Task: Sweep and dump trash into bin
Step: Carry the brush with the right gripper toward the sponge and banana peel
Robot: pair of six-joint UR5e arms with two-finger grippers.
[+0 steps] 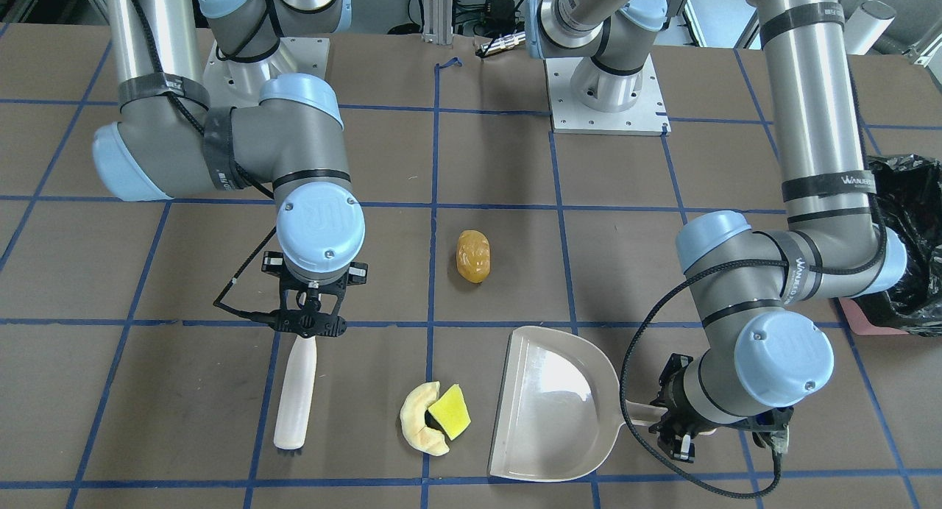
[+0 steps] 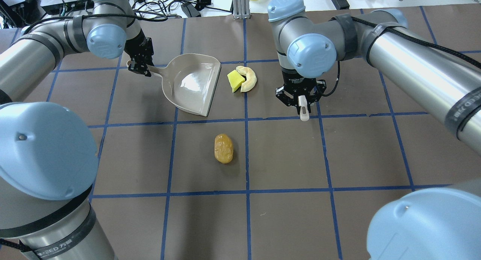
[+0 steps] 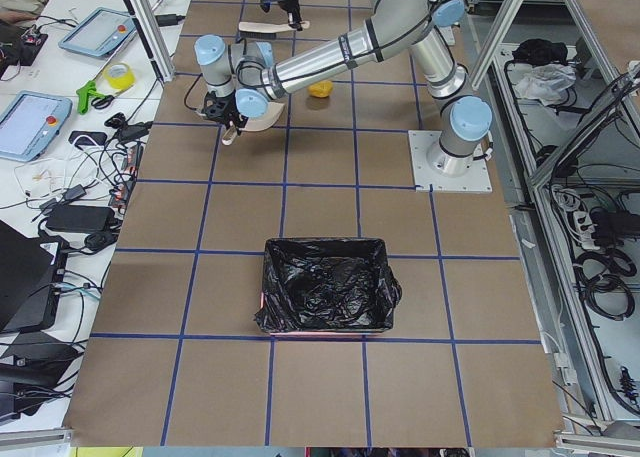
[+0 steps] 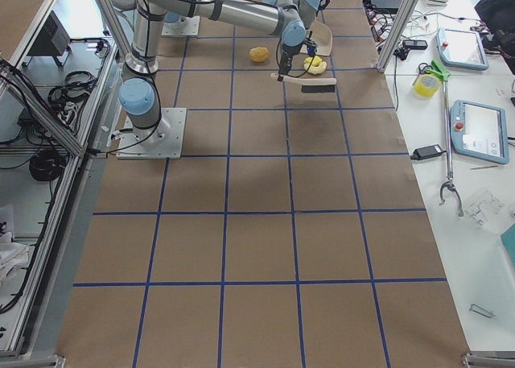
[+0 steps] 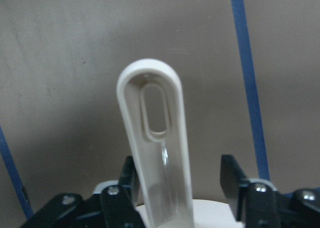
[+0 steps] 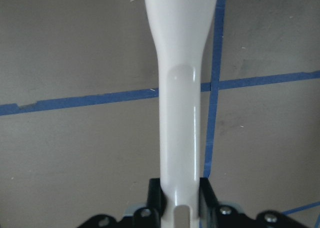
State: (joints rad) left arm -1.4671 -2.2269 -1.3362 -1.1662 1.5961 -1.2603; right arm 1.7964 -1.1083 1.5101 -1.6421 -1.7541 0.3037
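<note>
Status: no piece is in the dustpan [image 1: 552, 406] yet. Blob [image 1: 473, 255] lies apart on the table [image 1: 184, 273]; crescent [image 1: 417, 418] and wedge [image 1: 450, 412] touch, just beside the pan's mouth. Left gripper [image 1: 666, 415] is closing around the dustpan handle; right gripper [image 1: 309, 325] clamps the brush [image 1: 296, 391]. Sweeping and dumping into the bin [image 3: 324, 244], well apart, remain.

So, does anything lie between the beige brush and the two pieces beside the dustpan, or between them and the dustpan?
Nothing visible does. Only bare table separates the beige dark-bristled brush from the pale cream crescent and yellow-green sponge wedge, and the beige plastic dustpan opens toward them.
</note>
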